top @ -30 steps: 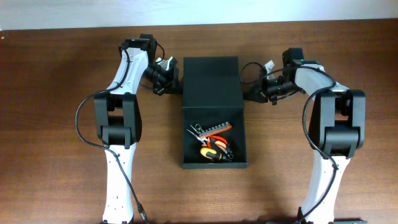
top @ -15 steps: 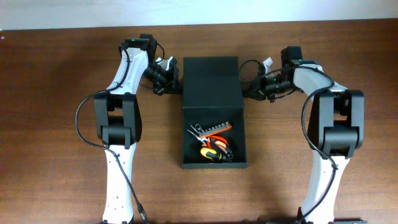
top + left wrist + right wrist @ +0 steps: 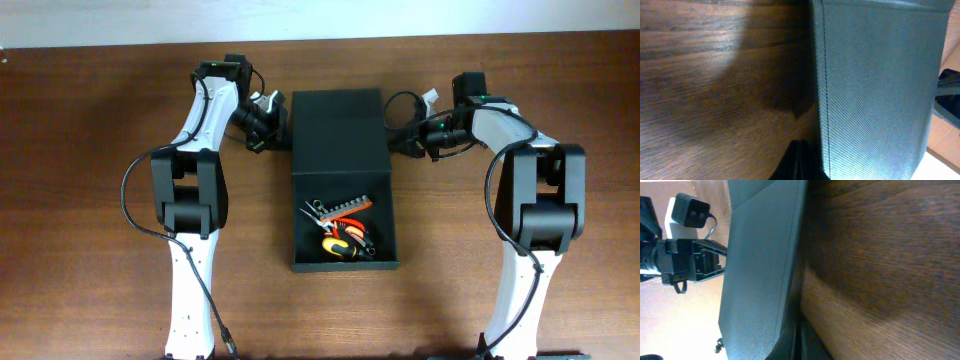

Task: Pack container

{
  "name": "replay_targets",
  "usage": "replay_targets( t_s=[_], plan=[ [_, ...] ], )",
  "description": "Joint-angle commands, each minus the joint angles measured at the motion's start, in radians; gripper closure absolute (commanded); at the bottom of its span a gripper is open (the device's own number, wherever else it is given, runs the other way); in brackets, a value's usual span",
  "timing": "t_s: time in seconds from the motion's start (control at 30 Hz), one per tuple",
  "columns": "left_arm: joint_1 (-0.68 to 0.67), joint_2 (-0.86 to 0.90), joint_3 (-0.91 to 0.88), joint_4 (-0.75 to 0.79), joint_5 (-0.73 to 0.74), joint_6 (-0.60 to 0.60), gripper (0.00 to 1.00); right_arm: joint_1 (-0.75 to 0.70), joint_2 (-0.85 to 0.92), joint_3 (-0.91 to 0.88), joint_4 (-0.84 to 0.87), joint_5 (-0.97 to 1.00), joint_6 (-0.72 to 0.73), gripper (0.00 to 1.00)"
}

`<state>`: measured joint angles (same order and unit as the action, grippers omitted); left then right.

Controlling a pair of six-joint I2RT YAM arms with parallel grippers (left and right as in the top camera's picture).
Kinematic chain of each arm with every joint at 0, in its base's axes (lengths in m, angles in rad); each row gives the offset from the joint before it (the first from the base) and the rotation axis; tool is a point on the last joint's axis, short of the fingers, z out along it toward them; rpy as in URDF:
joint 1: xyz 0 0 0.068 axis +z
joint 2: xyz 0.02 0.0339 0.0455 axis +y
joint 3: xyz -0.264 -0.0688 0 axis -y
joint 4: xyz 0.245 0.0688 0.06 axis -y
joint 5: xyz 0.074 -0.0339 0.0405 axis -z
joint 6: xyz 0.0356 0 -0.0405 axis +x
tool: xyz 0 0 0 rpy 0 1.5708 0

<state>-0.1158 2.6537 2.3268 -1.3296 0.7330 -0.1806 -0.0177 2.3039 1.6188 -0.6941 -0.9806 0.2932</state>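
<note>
The container (image 3: 345,262) is a dark box lying open in the middle of the table, with its flap lid (image 3: 338,130) stretched out behind it. Several hand tools (image 3: 340,226), orange, yellow and metal, lie inside. My left gripper (image 3: 281,133) is shut, its tips against the lid's left edge. In the left wrist view its gripper (image 3: 801,162) is shut and touches the lid's rim (image 3: 875,85). My right gripper (image 3: 396,138) is shut at the lid's right edge. In the right wrist view its gripper (image 3: 802,344) sits right beside the lid (image 3: 762,255).
The wooden table (image 3: 90,200) stretches bare to both sides of the container. Both arms reach in from the front edge, their elbows at about the box's mid-height. The left arm's wrist (image 3: 685,262) shows past the lid in the right wrist view.
The right gripper has moved slightly back, up against the lid's right edge. The lid has shifted slightly, its left edge a little further left. The left gripper has barely moved.
</note>
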Motion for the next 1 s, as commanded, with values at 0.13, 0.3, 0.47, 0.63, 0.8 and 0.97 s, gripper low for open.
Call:
replay_targets(
  t_s=[0.13, 0.3, 0.47, 0.63, 0.8, 0.97],
  plan=[
    [0.007, 0.006, -0.004, 0.024, 0.096, 0.064, 0.98, 0.005, 0.005, -0.005, 0.069, -0.158, 0.004, 0.96],
    [0.017, 0.005, 0.001, 0.043, 0.145, 0.086, 0.98, 0.0, 0.005, -0.001, 0.127, -0.221, 0.047, 0.96],
    [0.055, 0.0, 0.026, 0.014, 0.287, 0.187, 0.98, -0.021, 0.005, 0.002, 0.16, -0.277, 0.066, 0.96],
    [0.081, -0.001, 0.077, -0.063, 0.304, 0.245, 0.98, -0.05, 0.003, 0.013, 0.16, -0.331, 0.083, 0.96],
    [0.086, -0.002, 0.159, -0.217, 0.304, 0.353, 0.98, -0.068, 0.002, 0.045, 0.16, -0.403, 0.084, 0.96],
    [0.086, -0.002, 0.241, -0.311, 0.38, 0.412, 0.98, -0.068, -0.006, 0.072, 0.161, -0.423, 0.107, 0.96]
  ],
)
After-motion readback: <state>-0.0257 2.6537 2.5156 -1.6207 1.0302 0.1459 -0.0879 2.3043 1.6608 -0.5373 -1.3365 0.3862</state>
